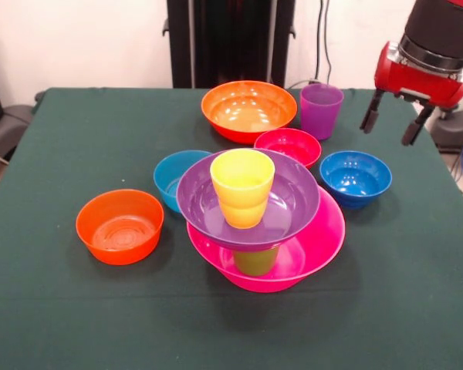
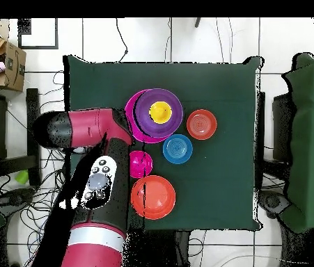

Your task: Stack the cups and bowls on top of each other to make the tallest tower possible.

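The tower stands mid-table: a big pink bowl (image 1: 330,235), a lime green cup (image 1: 256,262) upright in it, a big purple bowl (image 1: 295,197) resting on that cup, and a yellow cup (image 1: 242,185) in the purple bowl. From overhead the yellow cup (image 2: 161,111) sits in the purple bowl (image 2: 145,111). My gripper (image 1: 392,123) is open and empty, in the air at the back right, right of the purple cup (image 1: 321,110) and behind the dark blue bowl (image 1: 355,177).
A big orange bowl (image 1: 248,109) and a red bowl (image 1: 288,146) sit behind the tower. A light blue bowl (image 1: 171,179) is at its left, and a small orange bowl (image 1: 119,226) farther left. In the overhead view my arm (image 2: 97,128) hides the purple cup and the dark blue bowl.
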`<state>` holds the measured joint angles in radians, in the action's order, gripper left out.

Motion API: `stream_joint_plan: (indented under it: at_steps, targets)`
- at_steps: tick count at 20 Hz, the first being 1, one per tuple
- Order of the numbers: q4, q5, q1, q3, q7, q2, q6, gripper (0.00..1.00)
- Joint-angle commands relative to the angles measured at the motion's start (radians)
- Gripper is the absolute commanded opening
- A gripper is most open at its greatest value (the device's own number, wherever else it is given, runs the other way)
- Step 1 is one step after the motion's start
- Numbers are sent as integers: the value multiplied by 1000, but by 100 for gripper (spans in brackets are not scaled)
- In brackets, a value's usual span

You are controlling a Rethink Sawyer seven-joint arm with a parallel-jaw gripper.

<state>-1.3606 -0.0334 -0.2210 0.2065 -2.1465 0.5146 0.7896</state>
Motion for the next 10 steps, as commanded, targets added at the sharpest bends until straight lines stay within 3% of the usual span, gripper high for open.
stream_joint_plan:
  at_steps: [1, 10]
  targets:
    - [-9, -29, -18, -33, -229, -64, -107, 100]
    - [39, -22, 5, -25, -200, -148, -194, 100]
